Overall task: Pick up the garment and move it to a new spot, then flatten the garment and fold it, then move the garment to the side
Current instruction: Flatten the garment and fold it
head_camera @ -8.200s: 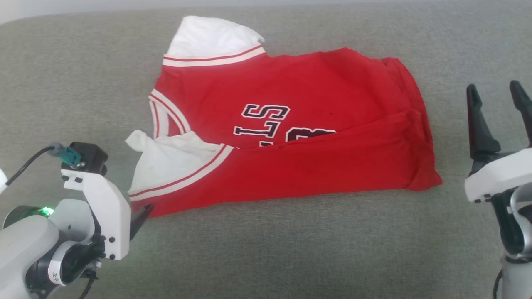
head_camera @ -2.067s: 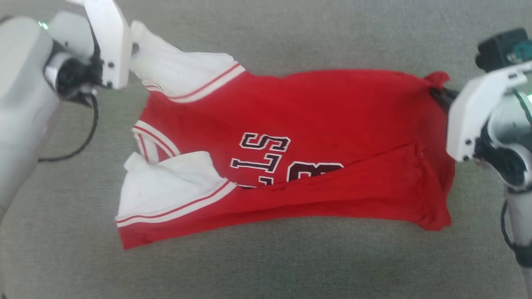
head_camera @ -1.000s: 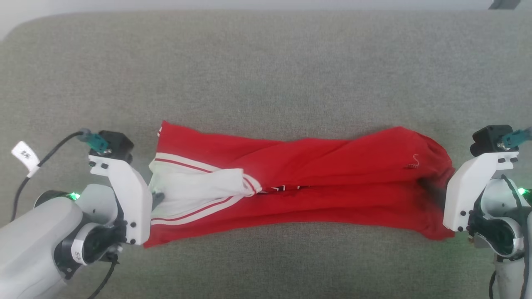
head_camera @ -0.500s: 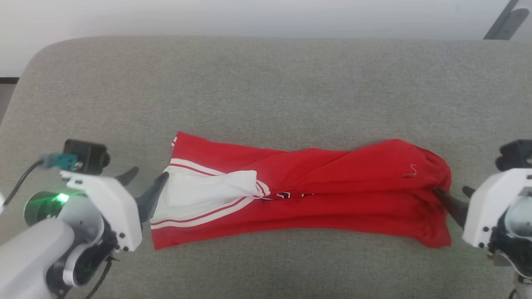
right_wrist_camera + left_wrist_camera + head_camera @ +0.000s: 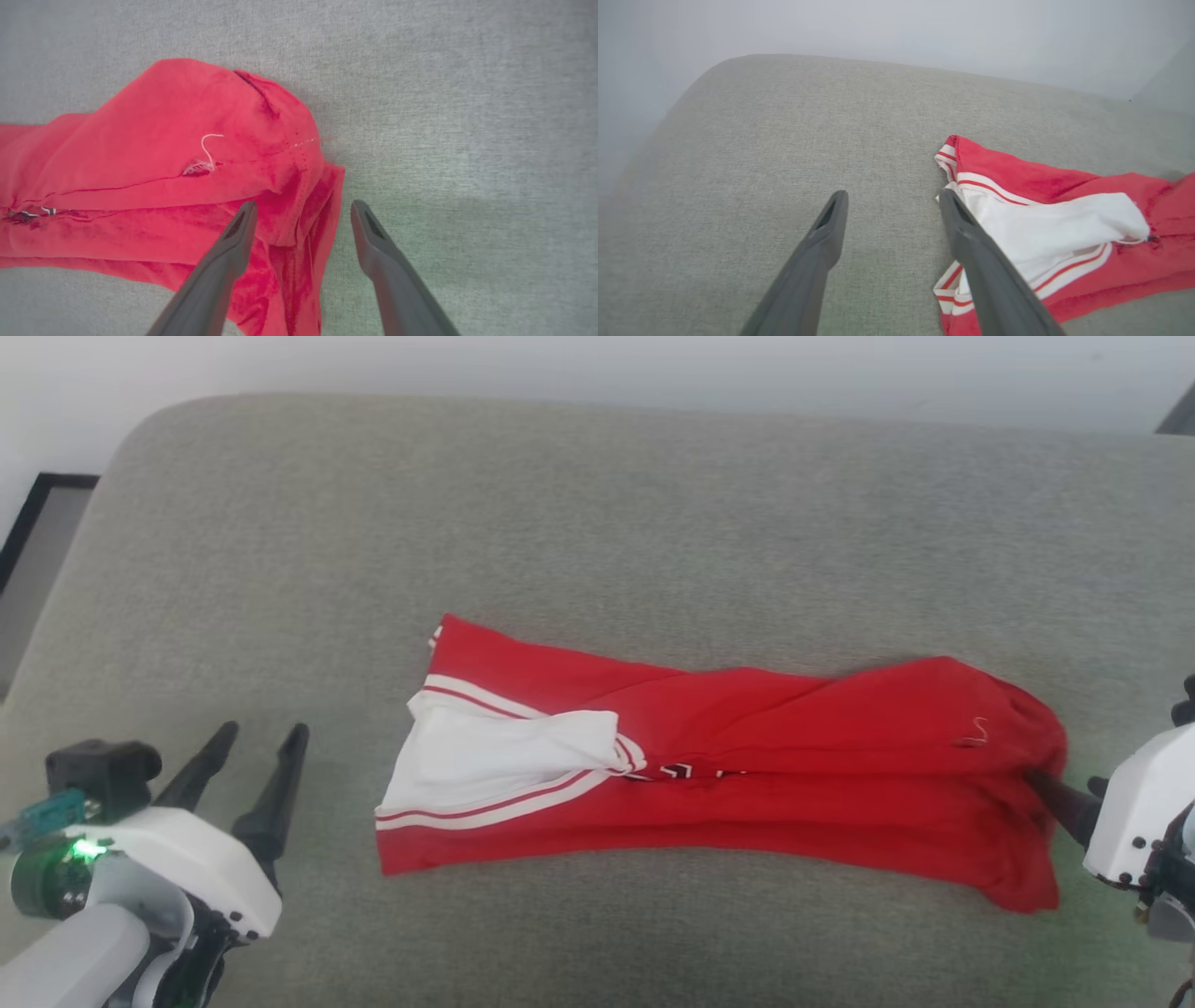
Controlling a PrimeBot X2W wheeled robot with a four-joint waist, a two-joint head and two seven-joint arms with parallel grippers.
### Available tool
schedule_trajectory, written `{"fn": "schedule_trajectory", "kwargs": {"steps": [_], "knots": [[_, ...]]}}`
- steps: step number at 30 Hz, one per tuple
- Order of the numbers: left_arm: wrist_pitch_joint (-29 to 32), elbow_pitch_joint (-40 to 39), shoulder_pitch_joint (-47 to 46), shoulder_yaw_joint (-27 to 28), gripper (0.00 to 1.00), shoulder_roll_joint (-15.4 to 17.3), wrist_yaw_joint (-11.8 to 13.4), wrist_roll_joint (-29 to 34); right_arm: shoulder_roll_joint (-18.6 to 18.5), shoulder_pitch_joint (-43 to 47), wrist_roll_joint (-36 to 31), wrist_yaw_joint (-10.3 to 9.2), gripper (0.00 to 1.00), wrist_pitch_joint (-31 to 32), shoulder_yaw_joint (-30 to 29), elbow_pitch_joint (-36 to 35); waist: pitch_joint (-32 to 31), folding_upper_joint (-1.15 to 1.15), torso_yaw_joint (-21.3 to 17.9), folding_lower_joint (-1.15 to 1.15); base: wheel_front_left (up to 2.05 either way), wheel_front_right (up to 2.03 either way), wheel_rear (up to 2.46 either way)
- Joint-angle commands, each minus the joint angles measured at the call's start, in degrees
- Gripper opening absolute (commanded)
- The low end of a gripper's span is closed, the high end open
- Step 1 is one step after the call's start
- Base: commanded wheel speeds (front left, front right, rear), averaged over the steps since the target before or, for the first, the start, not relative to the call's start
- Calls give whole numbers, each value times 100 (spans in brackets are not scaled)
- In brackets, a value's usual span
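At both its ends, the red jersey [image 5: 747, 775] is newly released by the spread left gripper [image 5: 263, 733] and right gripper [image 5: 303, 205], so one fold is judged laid.

Garment [image 5: 747, 775] is seen mostly red; sleeve [image 5: 495, 756] white, edged w/ red-white striped trim [image 5: 485, 807]. Black-white lettering [image 5: 677, 772] is glimpsed at the fold. Cushion [image 5: 597, 523]: grey, finely woven. Left gripper [image 5: 263, 730] & right gripper [image 5: 303, 205]: dark grey fingers, white housings.
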Motion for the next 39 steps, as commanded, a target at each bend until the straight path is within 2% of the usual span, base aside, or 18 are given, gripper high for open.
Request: {"fn": "schedule_trajectory", "kwargs": {"steps": [1,10,15,16,17,22,28,33,39], "knots": [[-35,64,116,83,100,-56,-40,127,-4,-68,-25,2,100,30,-28,72,37,0,71,0,0,0,0],[-52,435,1042,2077,100,-1169,-463,1368,14,-440,-99,2,100,245,-30,1048,138,0,378,0,0,0,0],[-42,563,1505,3040,100,-1852,-875,1985,133,-641,-37,3,100,317,91,1822,147,0,467,0,0,0,0],[-43,591,1561,3193,100,-1960,-950,2162,155,-652,7,4,58,362,215,1931,147,0,487,0,0,0,0],[-44,614,1604,3366,100,-2083,-1027,2265,160,-653,47,11,0,334,310,2003,148,0,507,0,0,0,0],[-43,741,1810,4043,100,-2603,-1384,2809,41,-741,354,9,0,169,451,2120,148,0,538,0,0,0,0],[-43,861,1937,4607,100,-2979,-1745,3222,-250,-868,557,1,0,5,330,1954,123,0,459,0,0,0,0],[-44,899,1948,4875,100,-3178,-1899,3472,-499,-910,567,-4,0,-77,147,1894,104,0,342,0,0,0,0],[-44,941,1845,5123,100,-3361,-2065,3726,-888,-1044,241,-2,0,-261,-298,1997,134,0,165,0,0,0,0]]}}
